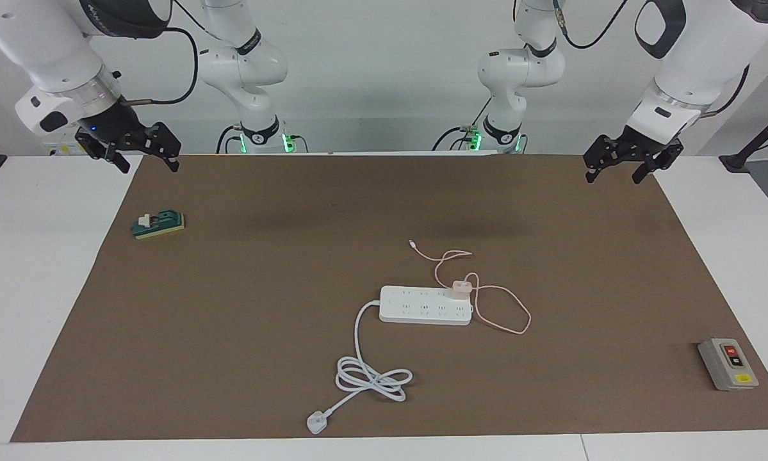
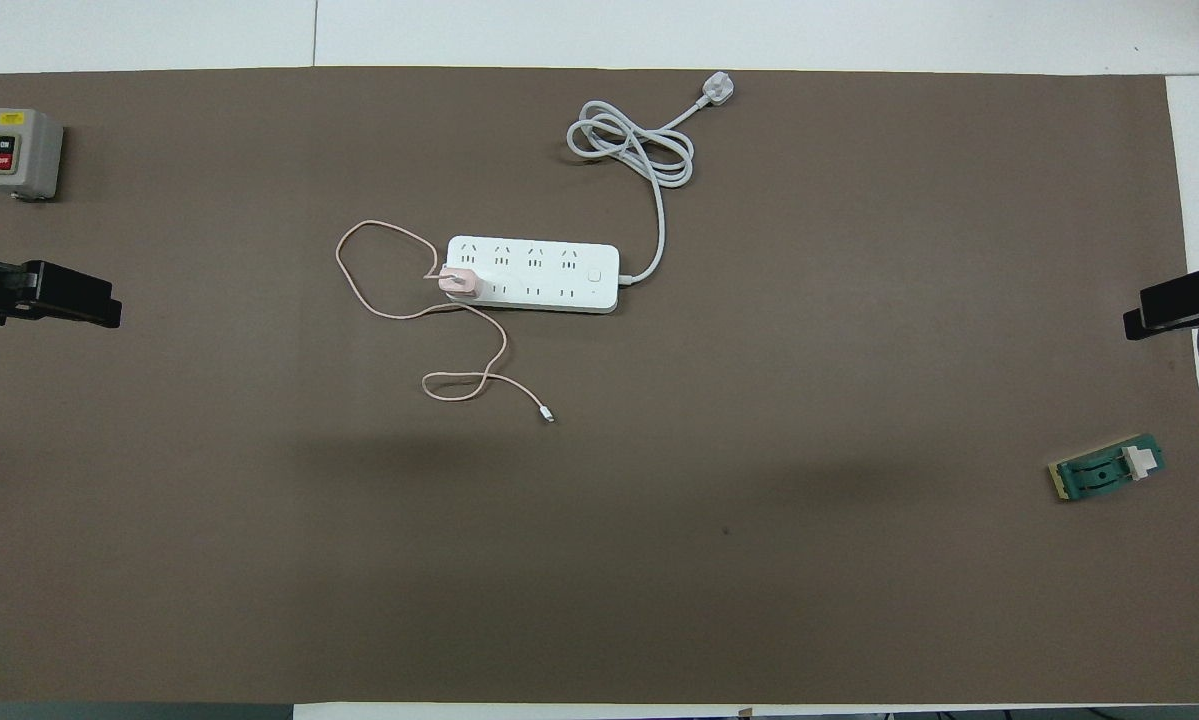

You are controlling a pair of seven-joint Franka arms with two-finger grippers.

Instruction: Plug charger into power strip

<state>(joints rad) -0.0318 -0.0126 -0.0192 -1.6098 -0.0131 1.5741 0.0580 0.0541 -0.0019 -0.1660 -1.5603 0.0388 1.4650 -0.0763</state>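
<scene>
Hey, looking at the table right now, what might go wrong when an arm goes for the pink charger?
The charger sits plugged into the end of the power strip, so it may pull out when gripped. Its pink cable loops around it and could snag or drag. The strip lies loose on the mat, so pulling on the plug might shift it. Both the left gripper and right gripper hang open over the mat's left and right edges.
</scene>
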